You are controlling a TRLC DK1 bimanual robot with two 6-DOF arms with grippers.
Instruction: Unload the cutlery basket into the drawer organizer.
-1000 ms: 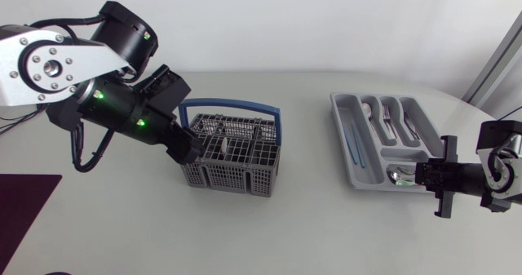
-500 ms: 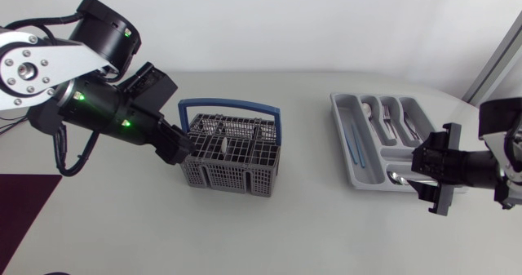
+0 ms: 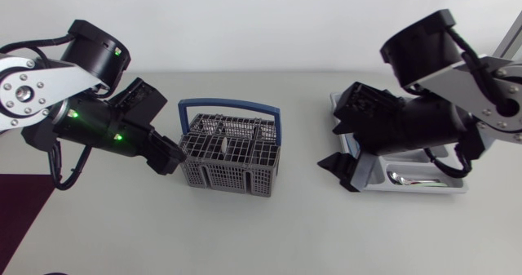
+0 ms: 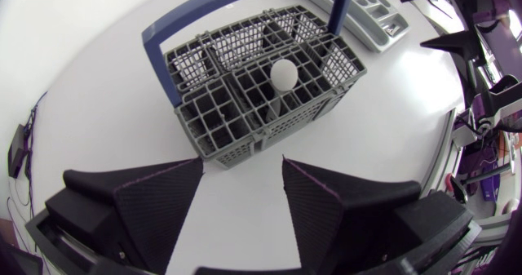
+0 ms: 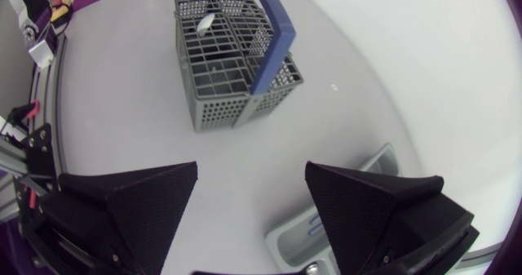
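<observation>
Key relation: the spoon (image 4: 284,73) lies straight ahead of the left tool (image 4: 242,165), beyond the near wall of the cutlery basket (image 4: 261,71), in a middle cell.
Spoon's axis: upright, bowl up, shaft down in the cell; my guess is that it has to be lifted out upward.
Nearer arm: the left. Its tool (image 3: 167,157) sits just beside the basket's (image 3: 231,157) left end, while the right tool (image 3: 341,170) is well apart from it.
Left tool: fingers spread wide, nothing between them.
Right tool: jaws wide too and empty, hanging over the basket-side edge of the drawer organizer (image 3: 336,104) and facing the basket across bare counter (image 3: 285,226).
Task's things: basket at mid-counter with the spoon (image 3: 222,144) the only piece I can make out in it; organizer at the right, several pieces already lying in its slots.
In the way: the blue handle (image 3: 228,106) arches over the basket close behind the spoon, and the grid walls crowd the shaft on every side.
Risk, as I judge it: a sideways pull would drag the light basket along.
</observation>
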